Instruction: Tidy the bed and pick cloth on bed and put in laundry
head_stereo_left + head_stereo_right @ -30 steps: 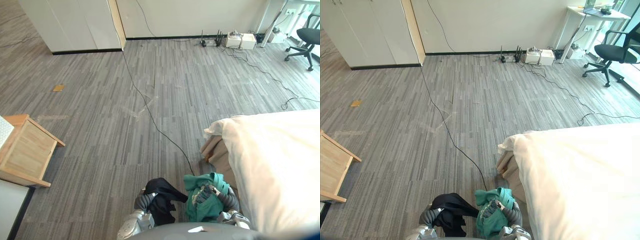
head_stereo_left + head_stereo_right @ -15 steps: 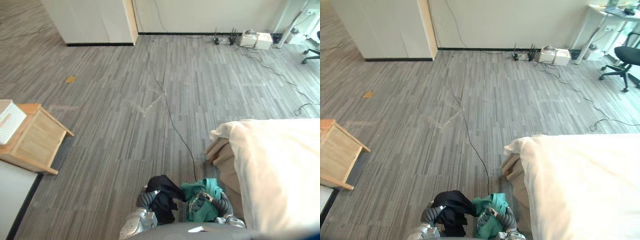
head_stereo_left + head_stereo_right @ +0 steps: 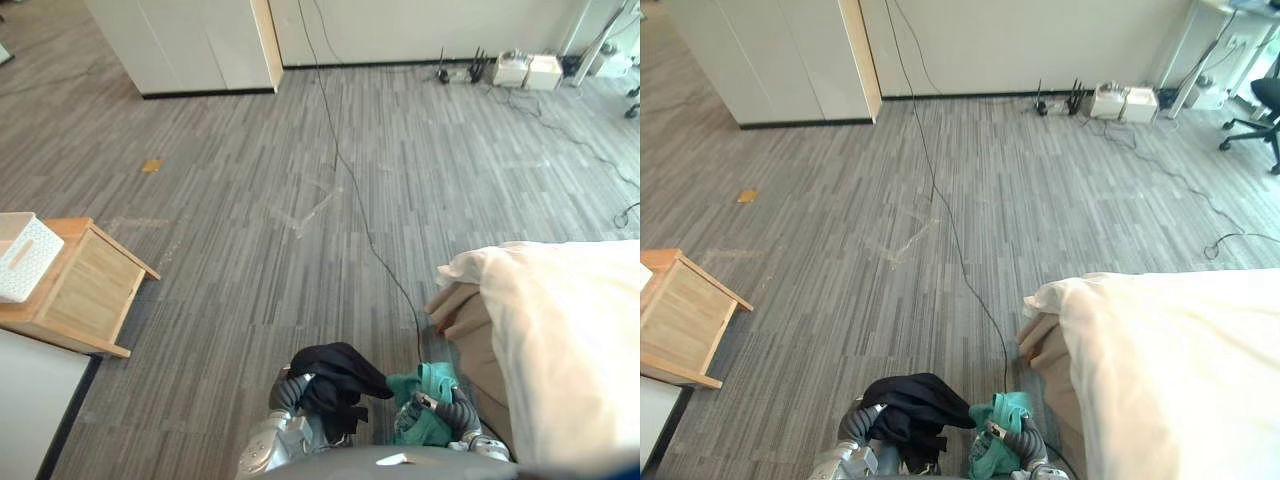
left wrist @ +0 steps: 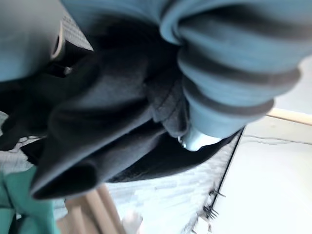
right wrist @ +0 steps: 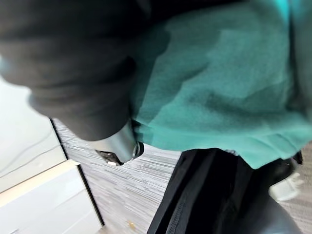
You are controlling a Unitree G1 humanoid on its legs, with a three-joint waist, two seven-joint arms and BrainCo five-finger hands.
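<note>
Panning since a second ago, the head camera is taking in more of the wooden nightstand [image 3: 85,290] and the white basket [image 3: 25,255] on it. Black cloth [image 3: 335,368] is draping over the left hand [image 4: 229,78] and teal cloth [image 3: 410,425] is bunching over the right hand [image 5: 73,73], both off the bed [image 3: 570,340]; both hands are clasping their cloths.

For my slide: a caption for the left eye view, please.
Black cloth and green cloth held above grey floor, beside white bed.
</note>
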